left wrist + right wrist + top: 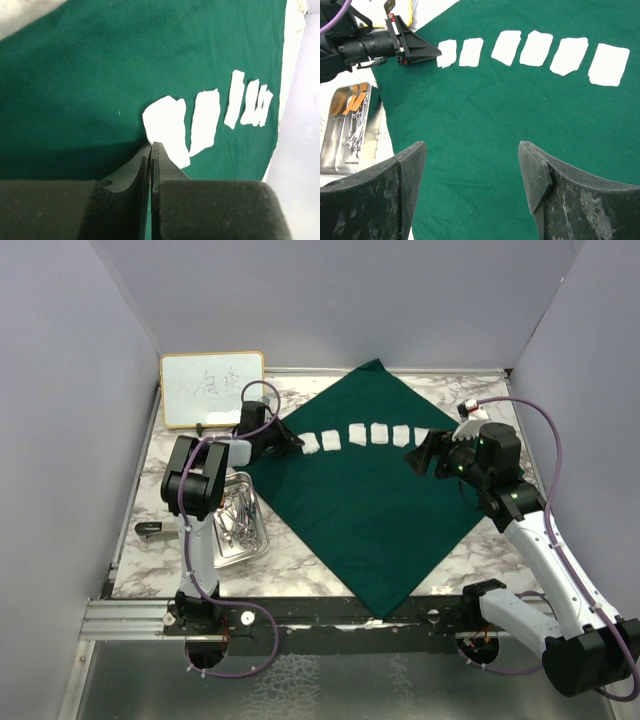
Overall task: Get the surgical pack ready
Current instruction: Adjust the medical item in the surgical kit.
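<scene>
Green drape (370, 510) lies spread flat on the marble table (480, 545), turned so that 1 corner points to the far side and 1 corner points to my bases. Across its far half there are 6 white gauze squares (535, 48) in 1 row, each a little apart from the next one. My left gripper (151, 146) is at the left end of this row with its jaws pressed together, and the tips meet just at the edge of the first gauze square (165, 125). I cannot tell if they pinch the gauze, the cloth under it, or nothing. My right gripper (472, 150) hangs above the right part of the drape, near the other end of the row, with its jaws wide apart and nothing between them. The small steel tray (332, 150) stands on the bare table just beside the left edge of the drape, next to my left arm, and the silver instruments (354, 127) lie inside it in a loose pile. At the far left corner of the table a wood-framed whiteboard (212, 388) leans, well apart from the gauze.
</scene>
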`<state>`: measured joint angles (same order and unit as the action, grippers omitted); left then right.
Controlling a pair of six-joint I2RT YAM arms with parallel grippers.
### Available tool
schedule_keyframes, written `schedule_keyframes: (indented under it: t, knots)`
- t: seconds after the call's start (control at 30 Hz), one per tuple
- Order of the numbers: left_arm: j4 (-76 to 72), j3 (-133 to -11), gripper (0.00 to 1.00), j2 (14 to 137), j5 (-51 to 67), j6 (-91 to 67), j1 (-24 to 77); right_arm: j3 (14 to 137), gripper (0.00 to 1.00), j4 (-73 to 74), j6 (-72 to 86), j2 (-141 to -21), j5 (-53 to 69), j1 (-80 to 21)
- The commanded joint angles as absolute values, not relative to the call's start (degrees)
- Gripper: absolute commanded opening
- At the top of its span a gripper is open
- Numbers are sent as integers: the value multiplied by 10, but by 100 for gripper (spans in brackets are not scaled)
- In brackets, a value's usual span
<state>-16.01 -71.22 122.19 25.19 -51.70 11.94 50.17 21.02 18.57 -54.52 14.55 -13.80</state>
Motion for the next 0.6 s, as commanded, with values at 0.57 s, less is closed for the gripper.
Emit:
schedule_keyframes:
  t: [0.57]
  knots:
    - [-150, -733, 0, 1155, 317, -508, 118, 492, 75, 196, 185, -546, 147, -137]
